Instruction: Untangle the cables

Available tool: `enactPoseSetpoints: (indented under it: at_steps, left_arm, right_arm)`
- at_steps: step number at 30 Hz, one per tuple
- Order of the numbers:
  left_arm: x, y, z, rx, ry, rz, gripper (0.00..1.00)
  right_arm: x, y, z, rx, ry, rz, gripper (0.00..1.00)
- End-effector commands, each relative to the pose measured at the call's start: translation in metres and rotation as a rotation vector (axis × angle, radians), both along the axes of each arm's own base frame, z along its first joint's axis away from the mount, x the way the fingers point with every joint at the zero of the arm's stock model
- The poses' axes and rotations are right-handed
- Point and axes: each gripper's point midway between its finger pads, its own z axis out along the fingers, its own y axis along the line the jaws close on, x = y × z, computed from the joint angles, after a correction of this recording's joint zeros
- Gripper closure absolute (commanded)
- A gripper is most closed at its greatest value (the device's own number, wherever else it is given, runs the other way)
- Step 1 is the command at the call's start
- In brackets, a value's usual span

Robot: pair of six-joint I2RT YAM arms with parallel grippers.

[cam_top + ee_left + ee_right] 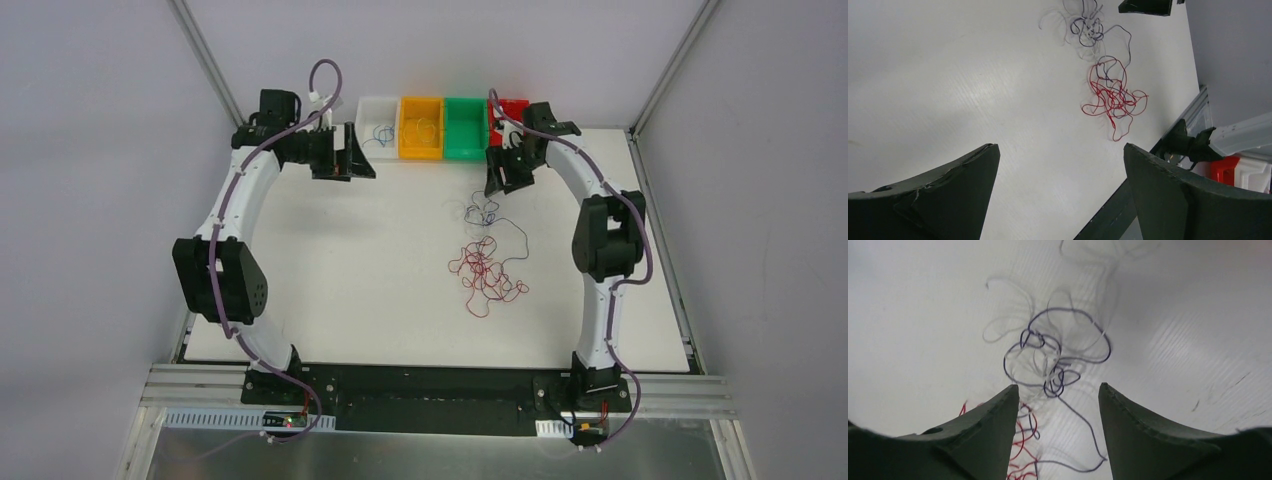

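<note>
We would leave the red cables [487,272], a springy curled heap right of the middle of the table [350,300]. Instead we'd lower the right gripper [1058,390], jaws apart and empty, onto one loop of the hair-thin blue-and-white knot [1053,365] just beyond. The left gripper [1060,150], spread wide at the far edge, holds nothing.

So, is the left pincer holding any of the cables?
No, the left pincer is open and empty; the cables lie on the table ahead of it.

Red, dark blue and white cables [481,268] on a white table [350,260]; bins [463,125] white, orange, green and red.
</note>
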Motion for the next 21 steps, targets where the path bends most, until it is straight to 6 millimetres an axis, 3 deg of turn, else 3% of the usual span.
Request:
enactPoseSetpoints:
  at_steps: [1,3,6,13,17,21]
  left_arm:
    - [-0.03,-0.045,-0.021,-0.036,0.048,-0.179,0.01]
    - [-0.048,-0.074,-0.039,-0.043,0.091,-0.27,0.06]
    - [-0.07,-0.129,-0.061,-0.011,0.016,-0.435,0.12]
    - [-0.065,-0.217,-0.1,-0.072,-0.085,-0.515,0.3]
    - [-0.064,-0.251,-0.127,-0.067,-0.07,-0.538,0.36]
    - [-0.069,-0.263,-0.154,-0.055,-0.017,-0.539,0.36]
  right_arm:
    - [-0.064,-0.006,0.039,0.058,0.076,0.114,0.37]
    - [-0.088,-0.012,0.042,0.064,0.104,0.117,0.36]
    - [-0.121,-0.017,0.047,0.091,0.161,0.083,0.36]
    - [-0.179,-0.007,0.046,0.216,0.306,-0.027,0.35]
    - [-0.189,-0.008,0.029,0.208,0.342,-0.07,0.36]
    - [-0.194,-0.008,0.012,0.209,0.373,-0.096,0.36]
